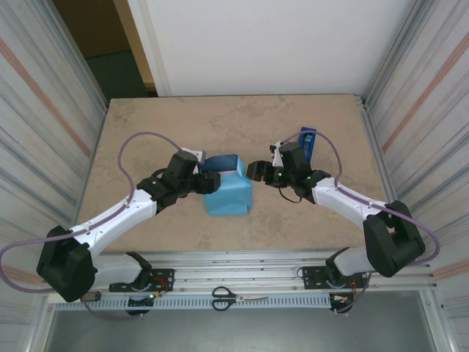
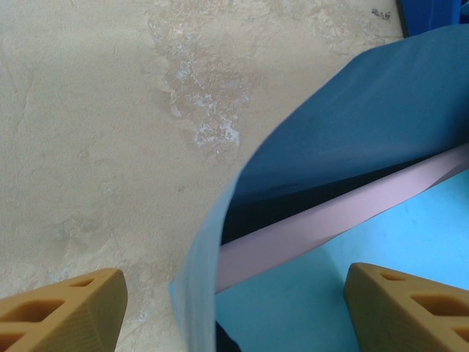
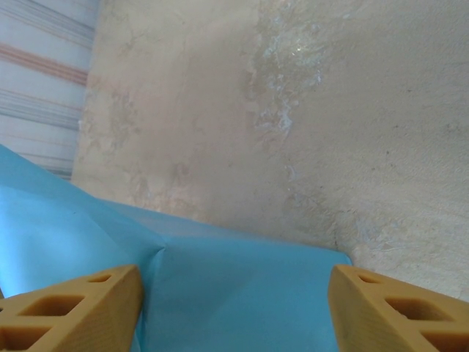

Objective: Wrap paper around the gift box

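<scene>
The left tool [image 1: 211, 182], fingers spread and released, sits at the left of the gift box [image 2: 344, 213], straddling a loose flap edge. The box lies on the surface [image 1: 146, 132], enclosed in the paper [image 1: 229, 194]: a pink edge peeks under an arching navy flap, sky-blue elsewhere. Right of the box, the right tool [image 1: 253, 171] hovers, spread, gripping nothing.

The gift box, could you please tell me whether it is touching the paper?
Touching. In the left wrist view the light-blue paper meets the pink edge of the gift box with no gap, while a darker flap arches above it.
</scene>
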